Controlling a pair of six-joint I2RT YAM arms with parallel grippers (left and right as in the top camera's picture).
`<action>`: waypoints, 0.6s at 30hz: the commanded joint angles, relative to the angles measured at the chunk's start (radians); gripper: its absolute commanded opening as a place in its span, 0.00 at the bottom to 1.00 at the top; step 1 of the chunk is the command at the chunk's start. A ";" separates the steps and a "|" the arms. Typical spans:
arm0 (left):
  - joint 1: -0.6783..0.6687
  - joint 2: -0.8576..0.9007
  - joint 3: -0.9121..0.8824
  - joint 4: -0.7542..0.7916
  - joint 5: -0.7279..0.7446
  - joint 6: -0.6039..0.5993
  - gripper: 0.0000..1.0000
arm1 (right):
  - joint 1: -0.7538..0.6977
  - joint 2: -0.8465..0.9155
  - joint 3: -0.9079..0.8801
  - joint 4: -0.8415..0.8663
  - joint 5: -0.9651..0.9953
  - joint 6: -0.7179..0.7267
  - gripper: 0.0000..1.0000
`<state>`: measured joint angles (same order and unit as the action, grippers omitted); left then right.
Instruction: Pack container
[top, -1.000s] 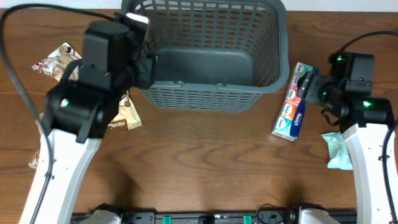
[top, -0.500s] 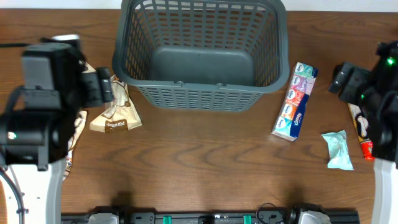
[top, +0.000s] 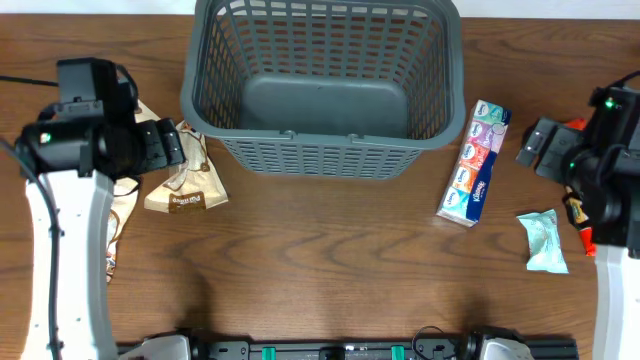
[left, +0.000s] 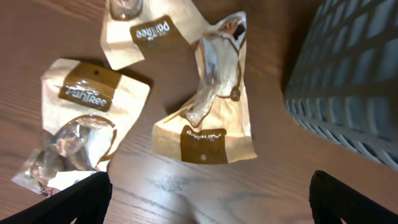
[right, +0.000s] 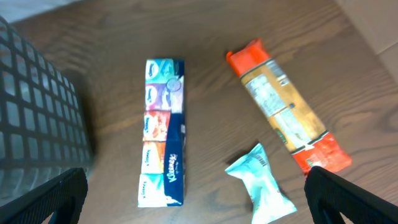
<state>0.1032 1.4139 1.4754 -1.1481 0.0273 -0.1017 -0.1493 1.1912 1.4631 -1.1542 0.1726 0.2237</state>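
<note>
The container (top: 320, 155) is a large dark grey lattice basket at the back centre, with nothing in it. It also shows in the left wrist view (left: 354, 68) and the right wrist view (right: 37, 112). My left gripper (top: 165, 145) (left: 211, 205) is open and empty, hovering left of the basket over beige snack packets (top: 185, 188) (left: 208, 118). My right gripper (top: 540, 145) (right: 199, 205) is open and empty, right of the basket, above a Kleenex tissue multipack (top: 473, 162) (right: 163, 130).
Two more beige packets (left: 81, 124) (left: 149, 31) lie left of the first. A teal packet (top: 543, 240) (right: 261, 186) and an orange-ended tube packet (top: 578, 210) (right: 283, 106) lie at the right, partly under my right arm in the overhead view.
My left arm has swung from the basket's left rim out to the left over the beige packets. My right arm has pulled back to the right, away from the tissue pack.
</note>
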 joint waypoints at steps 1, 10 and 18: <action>0.005 0.019 -0.004 -0.002 0.014 0.000 0.93 | -0.008 0.050 -0.037 0.006 -0.015 0.024 0.99; 0.005 0.030 -0.004 -0.003 0.014 0.045 0.93 | -0.007 0.207 -0.138 0.106 -0.021 0.068 0.99; 0.005 0.030 -0.016 -0.018 0.014 0.108 0.93 | -0.006 0.340 -0.140 0.175 -0.027 0.128 0.99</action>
<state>0.1032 1.4384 1.4738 -1.1584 0.0311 -0.0372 -0.1493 1.5005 1.3273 -0.9890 0.1493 0.3027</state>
